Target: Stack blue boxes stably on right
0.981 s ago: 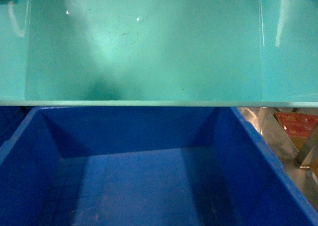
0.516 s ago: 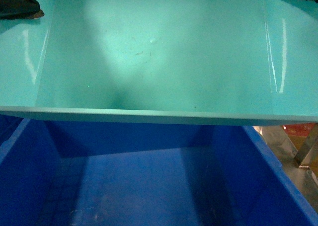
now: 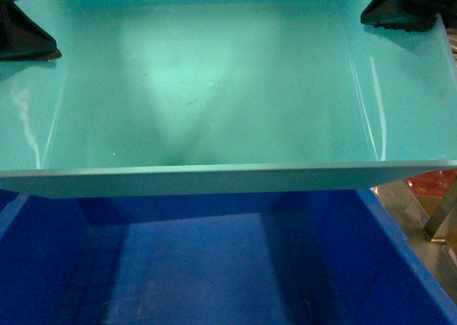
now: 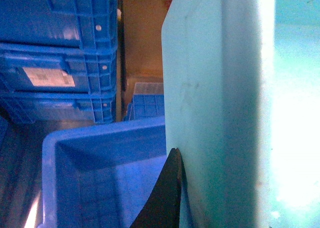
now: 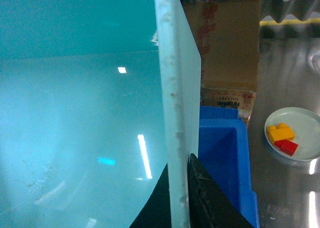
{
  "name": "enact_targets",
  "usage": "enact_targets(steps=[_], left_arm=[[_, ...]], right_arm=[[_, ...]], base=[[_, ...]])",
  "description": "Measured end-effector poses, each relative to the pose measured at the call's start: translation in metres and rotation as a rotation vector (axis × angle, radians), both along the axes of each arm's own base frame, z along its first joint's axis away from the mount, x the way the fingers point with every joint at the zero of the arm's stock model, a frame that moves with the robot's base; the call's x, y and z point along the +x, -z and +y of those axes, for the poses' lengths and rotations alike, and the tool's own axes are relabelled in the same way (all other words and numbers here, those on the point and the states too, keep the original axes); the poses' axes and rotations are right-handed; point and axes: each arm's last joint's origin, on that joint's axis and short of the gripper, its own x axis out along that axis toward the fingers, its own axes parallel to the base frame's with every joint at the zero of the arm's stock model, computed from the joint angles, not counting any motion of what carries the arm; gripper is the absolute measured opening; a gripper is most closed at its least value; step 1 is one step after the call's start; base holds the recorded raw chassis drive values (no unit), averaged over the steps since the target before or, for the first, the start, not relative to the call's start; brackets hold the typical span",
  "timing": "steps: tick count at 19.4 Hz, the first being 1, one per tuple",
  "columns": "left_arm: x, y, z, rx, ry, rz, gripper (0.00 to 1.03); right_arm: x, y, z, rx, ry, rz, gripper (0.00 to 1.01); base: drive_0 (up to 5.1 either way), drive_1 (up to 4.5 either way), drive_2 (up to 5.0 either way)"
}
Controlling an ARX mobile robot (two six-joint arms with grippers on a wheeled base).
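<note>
Above dark blue tub [image 3: 214,268] | turquoise tub [image 3: 207,89] mouth-up, long axis left-right | left hand [image 3: 25,36], right hand [image 3: 400,11] pinch its end walls

The upper tub [image 3: 214,89] is plain light turquoise; the deeper tub [image 3: 214,268] beneath is dark blue; both tools [image 3: 400,11] are black; the ribbed crates [image 4: 60,52] are blue with white labels; the carton [image 5: 230,42] is brown with red tape; the pale green plate [image 5: 305,143] carries yellow and red bricks [image 5: 282,138].

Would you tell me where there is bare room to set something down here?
Free: the dark blue tub's floor below the held turquoise tub, and the metal surface between the plate and carton. Crowded: the stacked crates on the left.
</note>
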Motion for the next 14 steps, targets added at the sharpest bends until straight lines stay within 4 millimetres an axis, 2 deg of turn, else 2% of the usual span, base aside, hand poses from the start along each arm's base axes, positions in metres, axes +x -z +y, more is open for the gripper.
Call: enact_targets(steps=[5,6,8,10,14], left_arm=[[0.014,0.006,0.000,0.004,0.024,0.039,0.06],[0.017,0.012,0.001,0.013,0.032,0.064,0.06],[0.025,0.040,0.007,0.011,0.041,0.202,0.06],[0.026,0.056,0.010,0.022,0.033,0.259,0.06],[0.018,0.070,0.010,0.029,0.027,0.326,0.06]], right_arm=[[0.000,0.008,0.000,-0.013,0.012,0.028,0.02],[0.002,0.015,0.003,-0.016,0.001,0.047,0.02],[0.013,0.046,0.007,-0.029,-0.032,0.157,0.02],[0.019,0.067,0.012,-0.030,-0.063,0.214,0.02],[0.023,0.085,0.017,-0.036,-0.119,0.254,0.02]], base=[[0.0,0.00,0.0],[0.0,0.00,0.0],[0.0,0.00,0.0],[0.0,0.00,0.0],[0.0,0.00,0.0]])
